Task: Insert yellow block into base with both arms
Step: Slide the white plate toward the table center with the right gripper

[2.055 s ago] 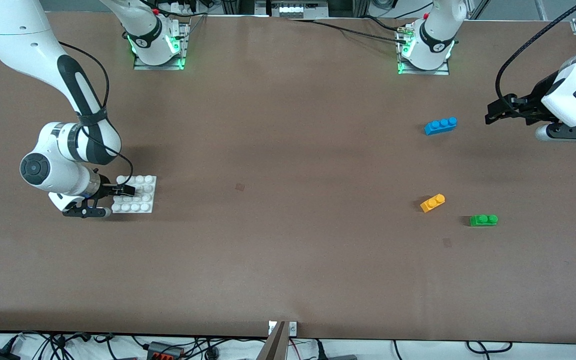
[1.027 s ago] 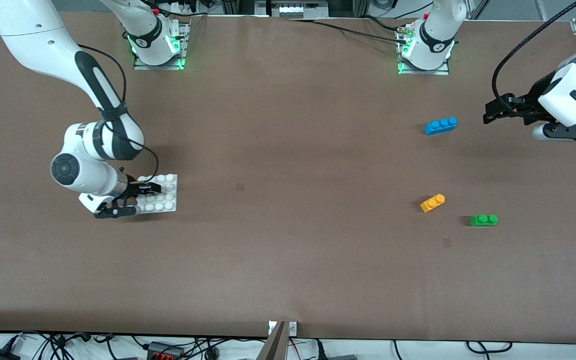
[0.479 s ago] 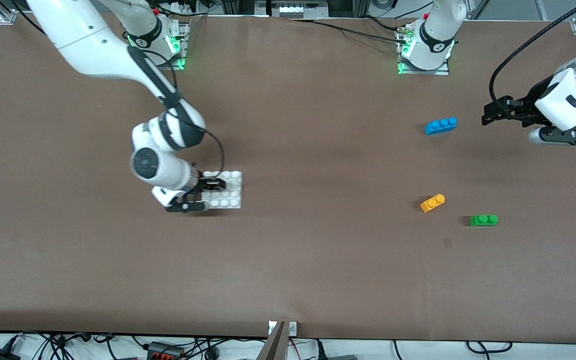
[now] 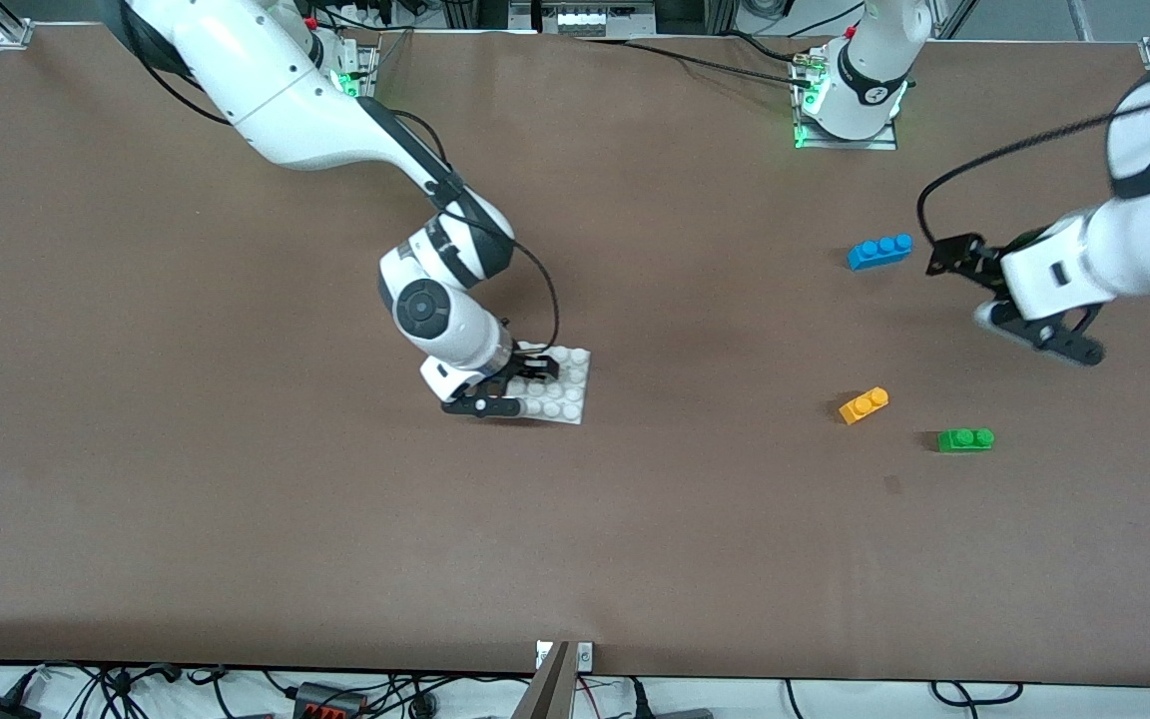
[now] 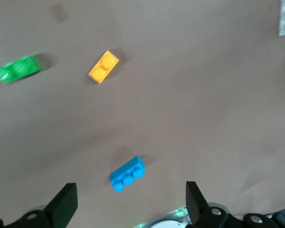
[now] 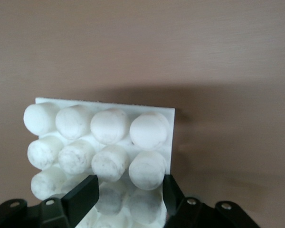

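The yellow block [image 4: 863, 405] lies on the table toward the left arm's end; the left wrist view also shows it [image 5: 103, 66]. The white studded base [image 4: 563, 385] is near the table's middle, gripped at one edge by my right gripper [image 4: 523, 373]. In the right wrist view the right gripper [image 6: 128, 191] has its fingers closed around two studs of the base [image 6: 99, 128]. I cannot tell whether the base touches the table. My left gripper [image 4: 946, 256] is open and empty in the air beside the blue brick. Its fingers stand wide apart in the left wrist view [image 5: 129, 195].
A blue three-stud brick [image 4: 879, 251] lies farther from the front camera than the yellow block and shows in the left wrist view [image 5: 127, 173]. A green two-stud brick [image 4: 965, 439] lies beside the yellow block, slightly nearer the camera, and also shows there [image 5: 17, 69].
My right gripper has carried the base from the right arm's end to near the table's middle. My left arm has swung lower, toward the bricks. The bricks have not moved.
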`<state>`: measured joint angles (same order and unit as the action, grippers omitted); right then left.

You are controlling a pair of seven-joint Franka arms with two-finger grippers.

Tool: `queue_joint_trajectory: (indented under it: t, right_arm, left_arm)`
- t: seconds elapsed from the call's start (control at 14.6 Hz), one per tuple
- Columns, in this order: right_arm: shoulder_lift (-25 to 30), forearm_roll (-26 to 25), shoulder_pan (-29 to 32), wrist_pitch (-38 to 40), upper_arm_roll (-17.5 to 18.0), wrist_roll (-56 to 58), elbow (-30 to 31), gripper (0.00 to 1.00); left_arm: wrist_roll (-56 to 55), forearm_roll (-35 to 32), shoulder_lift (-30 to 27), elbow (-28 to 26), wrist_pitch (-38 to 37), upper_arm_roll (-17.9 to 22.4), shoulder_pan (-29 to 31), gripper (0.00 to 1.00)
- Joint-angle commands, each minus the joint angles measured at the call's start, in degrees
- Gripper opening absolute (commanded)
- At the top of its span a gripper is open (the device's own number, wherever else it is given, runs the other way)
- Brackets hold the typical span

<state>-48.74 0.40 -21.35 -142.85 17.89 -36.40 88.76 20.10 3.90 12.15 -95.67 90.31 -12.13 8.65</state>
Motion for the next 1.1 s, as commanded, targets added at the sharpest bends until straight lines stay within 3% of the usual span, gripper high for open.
queue_joint_trajectory:
  t: [0.0, 0.14, 0.27, 0.41, 0.62, 0.68, 0.75, 0.82, 1.03]
  right_arm:
    - [-7.68, 0.83, -4.22, -4.34, -0.32, -0.52, -7.72, 0.63]
    - [-8.30, 0.83, -6.41, -10.14, -0.32, 0.01, -7.72, 0.60]
    - [-8.56, 0.48, -7.04, -11.04, -0.32, 0.45, -7.72, 0.60]
    - [-8.39, 0.48, -7.30, -11.04, -0.32, 0.62, -7.81, 0.60]
    - [-7.34, 0.66, -5.99, -10.61, 0.12, 0.71, -7.81, 0.61]
    - [-6.72, 0.66, -5.64, -10.17, 0.12, 0.71, -7.81, 0.67]
    - [-5.76, 0.66, -5.46, -8.69, 0.12, 0.63, -7.81, 0.95]
    - [-4.36, 0.66, -5.28, -7.37, 0.04, 0.62, -7.81, 1.00]
    - [0.04, 0.57, -3.70, -1.48, 0.12, 0.71, -7.81, 1.00]
  left_arm:
    - [9.90, -5.09, 5.32, 1.45, 5.81, -0.52, -2.06, 1.00]
    - [20.12, -6.09, 9.01, 0.22, 12.85, -0.52, -1.80, 1.00]
    - [21.56, -6.27, 10.70, -3.45, 19.25, -0.52, -1.54, 1.00]
    - [23.58, -6.97, 9.47, -10.65, 29.62, -0.61, -2.06, 1.00]
    - [24.72, -7.06, 10.87, -13.57, 34.83, -0.61, -1.62, 1.00]
    - [26.64, -7.15, 10.79, -16.19, 39.11, -0.52, -1.71, 1.00]
    - [28.49, -7.15, 10.88, -19.70, 45.25, -0.52, -1.45, 1.00]
    - [29.90, -7.15, 11.05, -21.39, 48.87, -0.44, -1.36, 1.00]
    - [33.06, -8.02, 12.98, -21.49, 50.84, 0.00, -1.27, 1.00]
